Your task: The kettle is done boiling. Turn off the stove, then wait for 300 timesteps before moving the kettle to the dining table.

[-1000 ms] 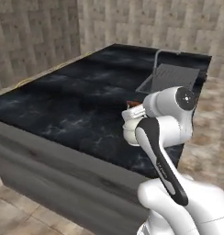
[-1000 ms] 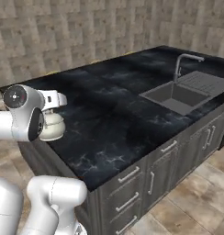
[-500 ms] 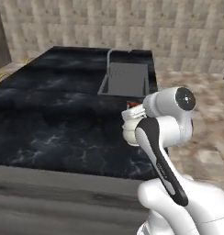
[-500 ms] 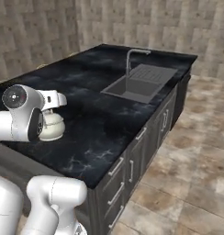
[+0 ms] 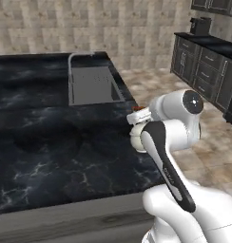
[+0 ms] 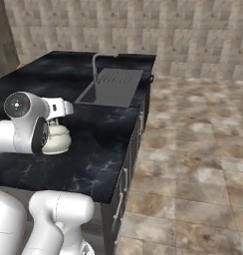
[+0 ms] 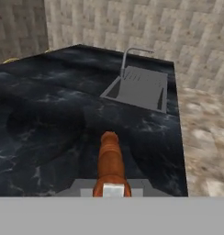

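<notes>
Scene has swung across both base views vs half a sec ago: whole picture shifted, so base/cams moved, not the things. Dining table (image 5: 51, 156), the black marble counter, now lies broader & more square-on in left base view, w/ inset sink (image 5: 91, 85) up top centre; in right base view sink sits further left, & tiled floor (image 6: 193, 164) takes up right half. Dark cabinets (image 5: 208, 66) have come into left base view, upper right. Kettle (image 6: 55, 141) keeps same spot relative to arm in both base views. Hand (image 6: 59, 118) is clamped tight, jaws nearly together, on kettle's red-orange handle (image 7: 110, 160), gripping from above; fingertips themselves not visible. Kettle, white & rounded, hangs under hand above counter near its right edge; can't tell if its base touches the marble
</notes>
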Controlling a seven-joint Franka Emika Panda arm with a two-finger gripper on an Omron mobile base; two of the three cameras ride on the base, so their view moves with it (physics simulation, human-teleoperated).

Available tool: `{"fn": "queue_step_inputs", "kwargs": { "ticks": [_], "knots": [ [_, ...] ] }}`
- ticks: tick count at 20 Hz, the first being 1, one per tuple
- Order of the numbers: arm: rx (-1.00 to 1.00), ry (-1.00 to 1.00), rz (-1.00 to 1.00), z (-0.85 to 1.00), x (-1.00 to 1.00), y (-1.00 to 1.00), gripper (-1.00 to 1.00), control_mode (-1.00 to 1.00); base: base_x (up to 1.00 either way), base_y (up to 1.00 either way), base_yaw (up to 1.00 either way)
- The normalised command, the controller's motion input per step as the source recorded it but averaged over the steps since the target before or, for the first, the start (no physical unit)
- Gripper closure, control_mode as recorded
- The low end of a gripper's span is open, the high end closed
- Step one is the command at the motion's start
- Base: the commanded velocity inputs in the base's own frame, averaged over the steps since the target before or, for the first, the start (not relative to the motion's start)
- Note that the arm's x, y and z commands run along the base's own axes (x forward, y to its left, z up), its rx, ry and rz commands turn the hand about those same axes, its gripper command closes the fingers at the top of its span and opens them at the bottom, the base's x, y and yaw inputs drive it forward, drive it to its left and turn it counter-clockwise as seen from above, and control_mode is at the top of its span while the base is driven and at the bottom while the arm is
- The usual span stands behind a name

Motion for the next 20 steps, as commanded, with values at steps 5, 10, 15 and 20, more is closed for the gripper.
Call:
{"fn": "queue_step_inputs", "kwargs": {
  "ticks": [5,10,15,20],
  "knots": [
    [0.0,0.0,0.0,0.0,0.0,0.0,1.0,1.0,0.03,0.8,-0.32],
    [0.0,0.0,0.0,0.0,0.0,0.0,1.0,1.0,0.06,0.76,-0.26],
    [0.0,0.0,0.0,0.0,0.0,0.0,1.0,1.0,0.05,0.75,-0.23],
    [0.0,0.0,0.0,0.0,0.0,0.0,1.0,1.0,0.05,0.84,-0.19]
  ]
}}
